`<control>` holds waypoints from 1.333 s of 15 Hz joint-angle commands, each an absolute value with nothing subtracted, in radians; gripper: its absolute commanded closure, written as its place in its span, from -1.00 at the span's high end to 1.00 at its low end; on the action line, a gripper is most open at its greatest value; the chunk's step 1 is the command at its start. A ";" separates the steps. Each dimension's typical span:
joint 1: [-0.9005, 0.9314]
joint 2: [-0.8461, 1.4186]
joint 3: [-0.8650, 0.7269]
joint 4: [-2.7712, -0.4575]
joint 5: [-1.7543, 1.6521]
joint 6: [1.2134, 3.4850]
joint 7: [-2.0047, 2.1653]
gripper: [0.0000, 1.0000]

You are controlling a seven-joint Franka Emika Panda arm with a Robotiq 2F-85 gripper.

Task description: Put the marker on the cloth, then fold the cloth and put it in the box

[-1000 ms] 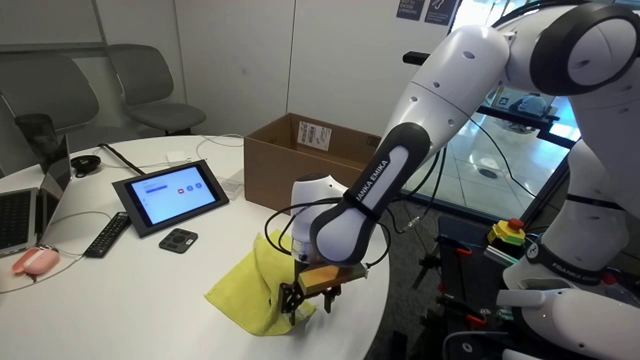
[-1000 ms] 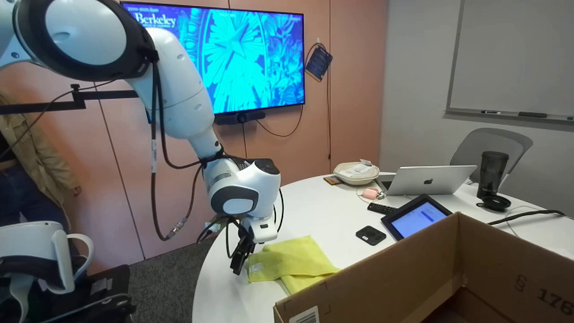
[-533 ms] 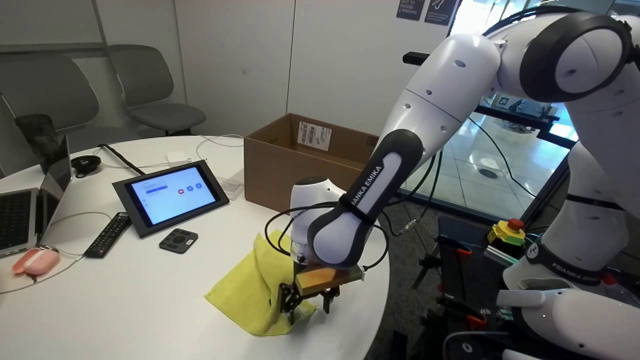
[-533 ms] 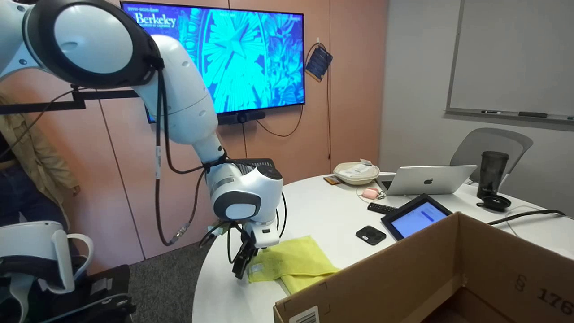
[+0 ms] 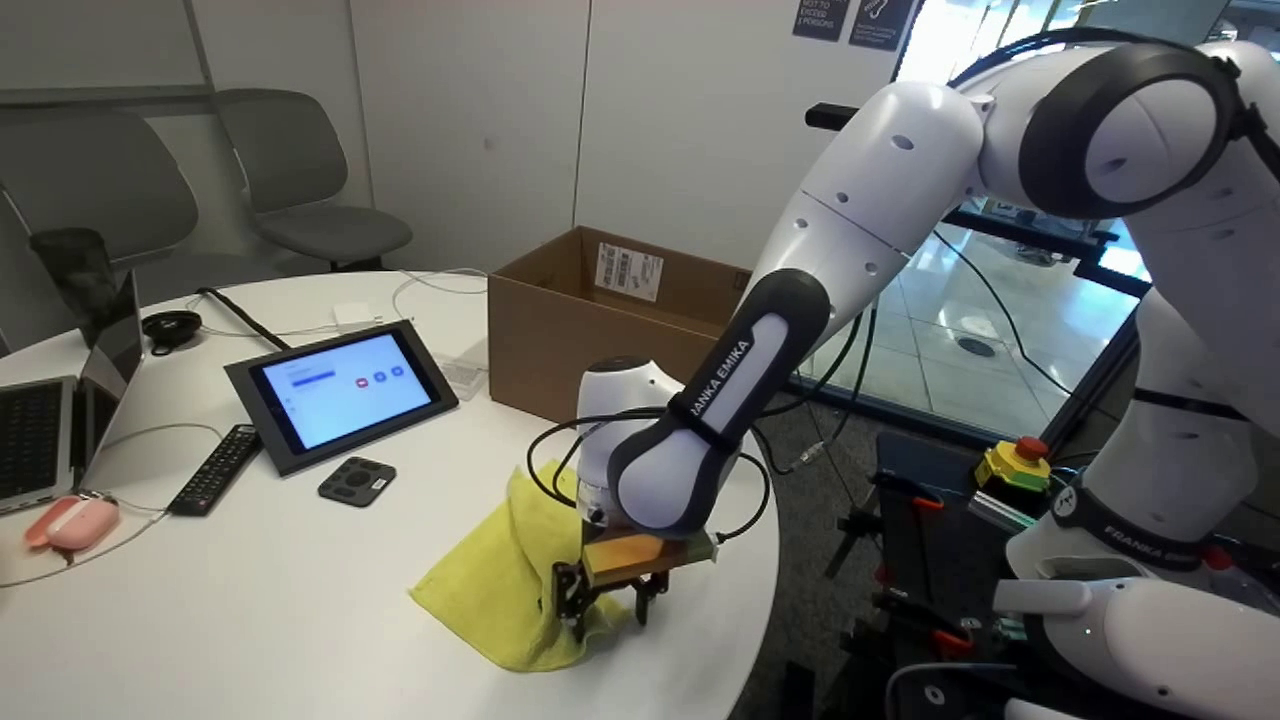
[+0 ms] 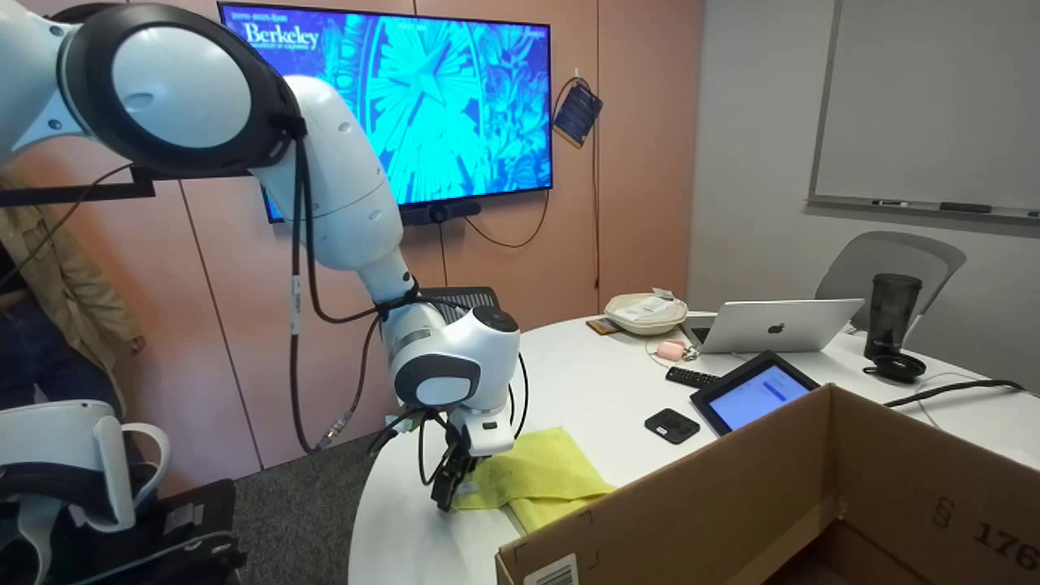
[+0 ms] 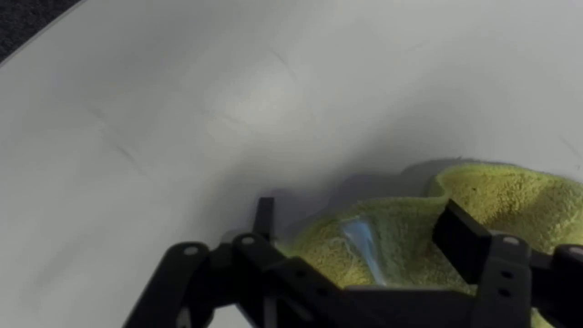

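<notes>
While both exterior views alone show the box (image 5: 560,340), wrist view of gripper (image 7: 358,216) splayed wide, cloth (image 7: 405,246) ungripped between.

Cloth (image 5: 490,585): plain bright yellow, olive where shaded
Tag (image 7: 362,241): bluish white, on the cloth, toward 5 o'clock in the wrist view
Box (image 5: 585,345): plain brown, dark print inside
Label (image 5: 628,272): white with dark print, on the box's inside
End effector (image 5: 611,623): black
Arm (image 5: 882,175): white with black bands
Table (image 5: 250,600): plain white
Tablet (image 5: 345,395): dark grey frame, light blue screen, toward 9 o'clock in an exterior view
Remote (image 5: 213,472): black
Stop button (image 5: 1030,448): red top, yellow body, toward 3 o'clock in an exterior view
Television (image 6: 451,110): blue, cyan sunburst pattern, white lettering, toward 11 o'clock in an exterior view
Chair (image 5: 280,150): grey
</notes>
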State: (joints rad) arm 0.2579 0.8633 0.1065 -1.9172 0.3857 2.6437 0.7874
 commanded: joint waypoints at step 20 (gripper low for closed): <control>0.277 0.804 0.059 -1.938 0.367 2.645 0.853 -0.95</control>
State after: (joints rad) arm 0.2608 0.8431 0.0778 -1.9150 0.3826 2.6515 0.8244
